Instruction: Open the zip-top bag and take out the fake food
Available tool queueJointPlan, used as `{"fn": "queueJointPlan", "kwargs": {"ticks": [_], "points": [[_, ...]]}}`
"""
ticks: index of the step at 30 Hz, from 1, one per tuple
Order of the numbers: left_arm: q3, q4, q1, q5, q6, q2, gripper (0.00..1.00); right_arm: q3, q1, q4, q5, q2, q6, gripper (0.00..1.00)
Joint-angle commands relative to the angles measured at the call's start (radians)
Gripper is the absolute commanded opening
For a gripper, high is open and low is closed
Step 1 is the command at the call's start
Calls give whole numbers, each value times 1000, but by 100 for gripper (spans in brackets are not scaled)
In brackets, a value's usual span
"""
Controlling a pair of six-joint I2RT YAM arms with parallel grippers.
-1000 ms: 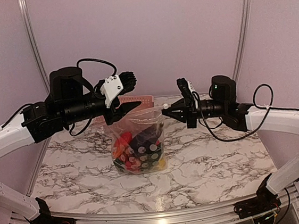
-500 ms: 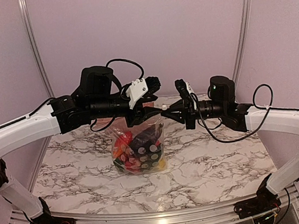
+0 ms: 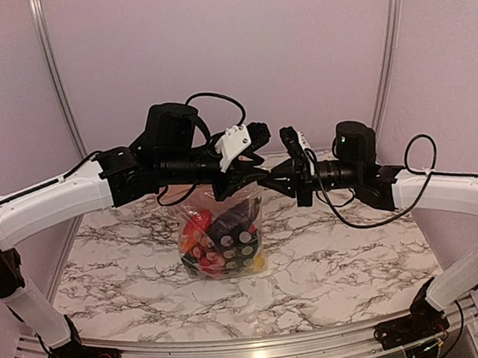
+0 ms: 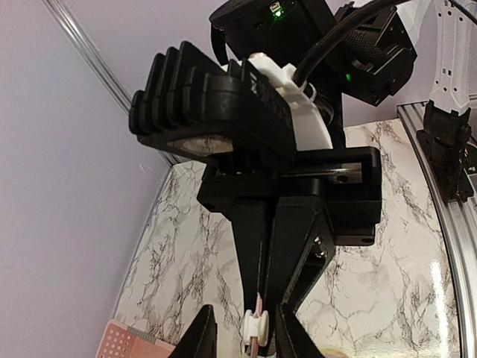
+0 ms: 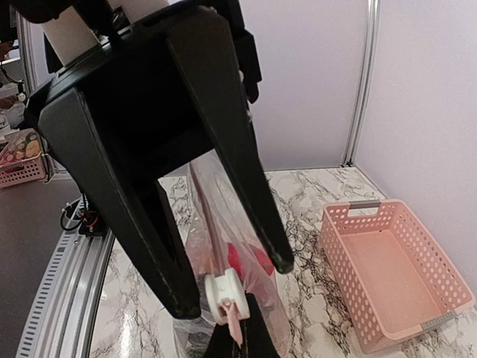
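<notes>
Opening step. Clear crinkly zip-top bag (image 3: 225, 242) of glossy fake food (image 3: 218, 235) stands between the side edges of the surface (image 3: 358, 256), top clenched in right gripper (image 3: 273, 176) jaws. Left gripper (image 4: 244, 339) jaws, released, straddle white slider (image 4: 257, 324); next: clamp, pull

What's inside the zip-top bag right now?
The zip-top bag holds the fake food: red, orange and dark purple pieces. Pieces behind those are covered, so I cannot count them.

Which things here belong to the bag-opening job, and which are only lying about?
For the job:
zip-top bag
fake food inside it
left gripper
right gripper, pinching the zip edge

Lying about:
pink basket
</notes>
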Motion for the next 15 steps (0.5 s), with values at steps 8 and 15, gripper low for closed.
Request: {"fn": "queueJointPlan", "kwargs": {"ticks": [8, 15], "points": [[55, -76, 4, -22, 19, 32, 9, 10, 12, -2, 13, -32, -16, 0], [25, -78, 51, -9, 10, -13, 1, 0, 12, -7, 44, -49, -19, 0]]}}
